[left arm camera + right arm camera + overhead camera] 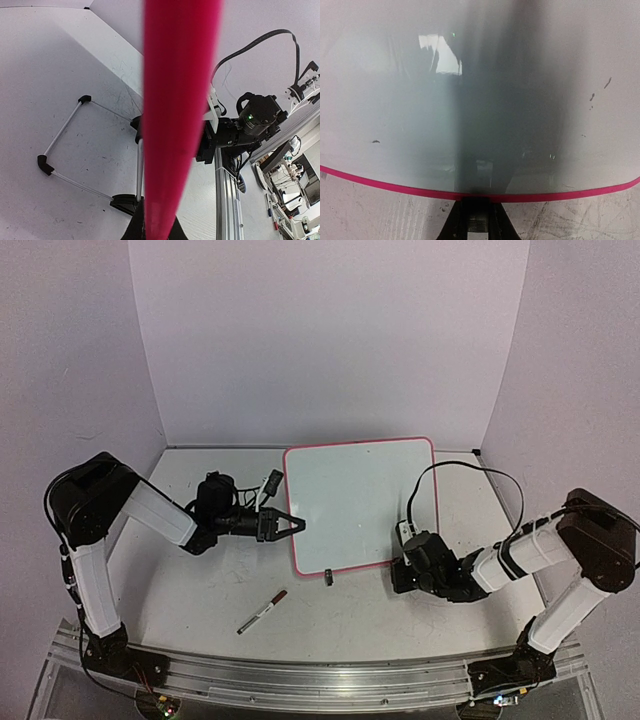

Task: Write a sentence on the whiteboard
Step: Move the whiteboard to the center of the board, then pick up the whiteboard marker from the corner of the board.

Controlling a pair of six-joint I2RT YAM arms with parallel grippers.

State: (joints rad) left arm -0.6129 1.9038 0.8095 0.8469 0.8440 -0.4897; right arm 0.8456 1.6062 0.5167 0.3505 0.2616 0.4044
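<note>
Whiteboard (pixel 360 505) lies mid of the desk (pixel 190 585), btwn both arms. L tool (pixel 297 524) is clenched on its left pink frame edge; in the wrist view the frame runs straight thru the fingers. R tool (pixel 402 562) is clamped on the near-right frame edge. Marker (pixel 262 611) w/ red end lies on desk near the board's near-left corner, apart from both tools.

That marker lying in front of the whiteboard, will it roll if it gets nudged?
Probably: the marker looks slim and round, lying flat on the smooth table, so a sideways nudge likely rolls it. It also seems light and stiff.
</note>
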